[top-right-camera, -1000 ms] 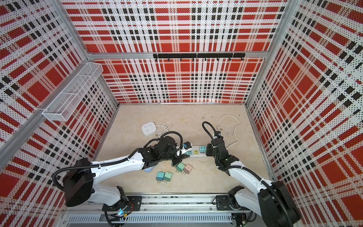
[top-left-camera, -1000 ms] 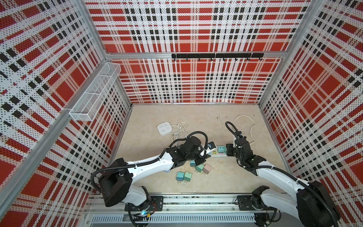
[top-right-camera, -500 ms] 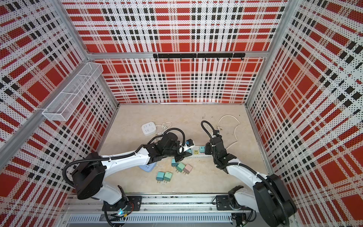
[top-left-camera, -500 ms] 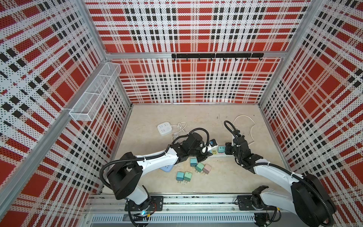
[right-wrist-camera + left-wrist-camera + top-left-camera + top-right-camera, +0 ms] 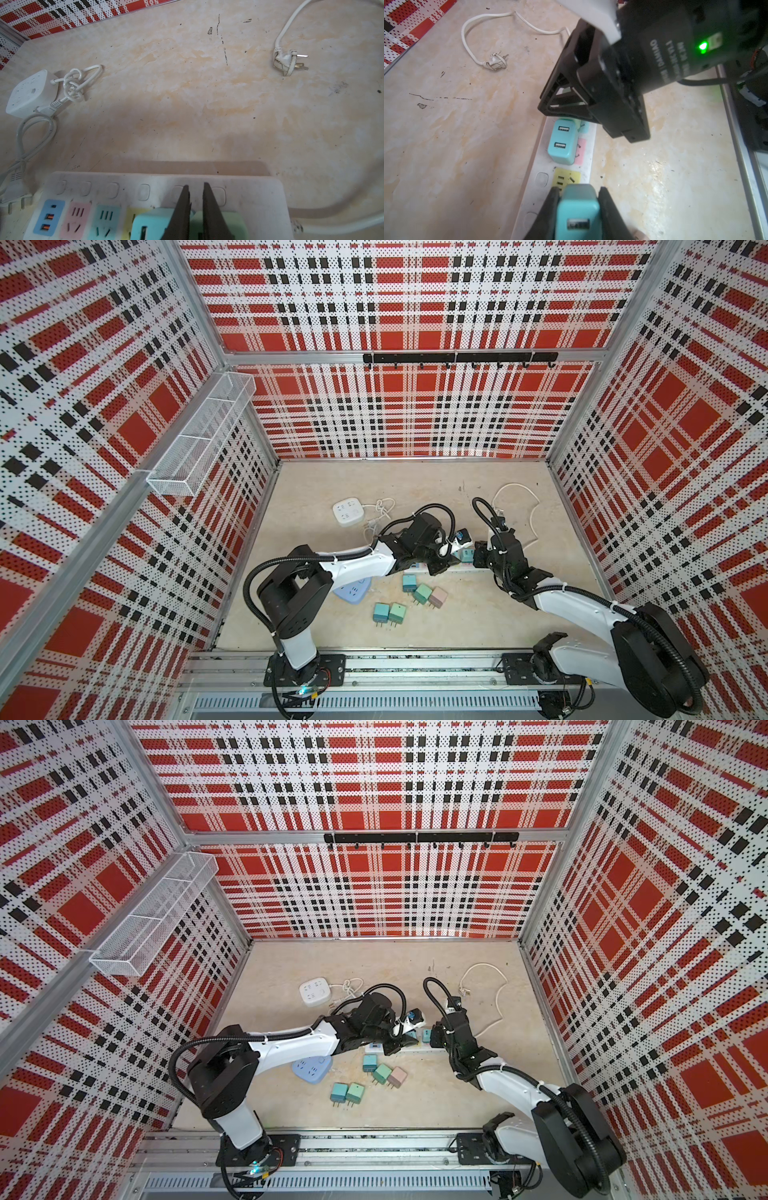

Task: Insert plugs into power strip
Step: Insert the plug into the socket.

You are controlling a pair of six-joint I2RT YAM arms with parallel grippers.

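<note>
The white power strip [image 5: 537, 182] lies between both arms, and in the right wrist view it [image 5: 249, 193] shows coloured sockets. My left gripper [image 5: 578, 199] is shut on a teal plug [image 5: 578, 209], just over the strip's yellow socket. A teal plug [image 5: 151, 224] and a mint plug [image 5: 234, 224] sit side by side in the strip. My right gripper [image 5: 195, 186] is slightly open, empty, its fingers over the seam between those two. In both top views several loose plugs lie on the table in front of the strip: teal [image 5: 409, 583], mint [image 5: 422, 593], pink [image 5: 437, 596] and a pair [image 5: 347, 1092].
A white square socket cube [image 5: 349, 511] with a knotted cable lies behind the left arm. A blue rounded socket [image 5: 353, 589] lies under the left forearm. The strip's white cable and wall plug [image 5: 288, 61] curl at the back right. A wire basket [image 5: 199, 439] hangs on the left wall.
The left arm's elbow and shoulder have swung right while its gripper stayed at the strip with the teal plug. The right gripper has stayed nearly in place over the seated plugs.
</note>
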